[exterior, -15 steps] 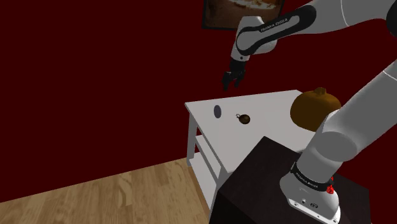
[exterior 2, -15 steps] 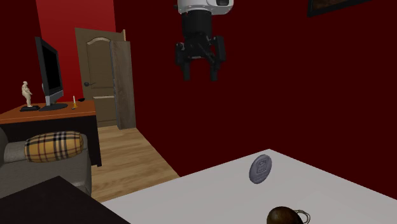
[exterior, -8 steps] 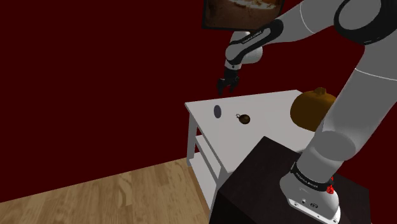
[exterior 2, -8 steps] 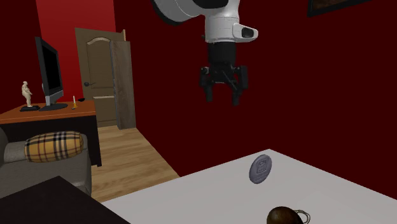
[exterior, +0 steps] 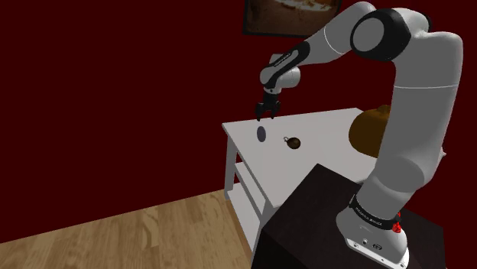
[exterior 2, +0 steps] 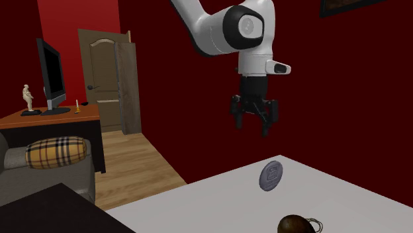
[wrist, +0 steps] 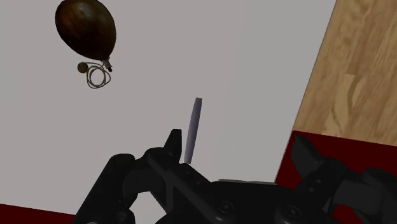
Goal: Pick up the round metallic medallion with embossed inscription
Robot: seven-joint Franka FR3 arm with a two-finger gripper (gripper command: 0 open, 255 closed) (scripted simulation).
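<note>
Gripper (exterior 2: 252, 126): fingers spread, empty, poised above the medallion.
Medallion (exterior 2: 270, 176): on the white table (exterior: 329, 137), near its left edge in the shoulder view, apart from the brown ornament (exterior: 291, 142).
Appearance: thin grey disc, embossed face, standing on edge.
Step in hand: descent to grasp. Centre the edge-on disc between the fingers, so the pads meet its flat faces without tipping it.

Dim, flat, even light; no glare.

I see my gripper (wrist: 237, 141) with its two black fingers wide apart. The thin grey medallion (wrist: 193, 130) stands on its edge on the pale table (wrist: 242, 57) — between the fingers, close to one. A brown egg-shaped thing (wrist: 86, 28) with a little ring lies farther off.
</note>
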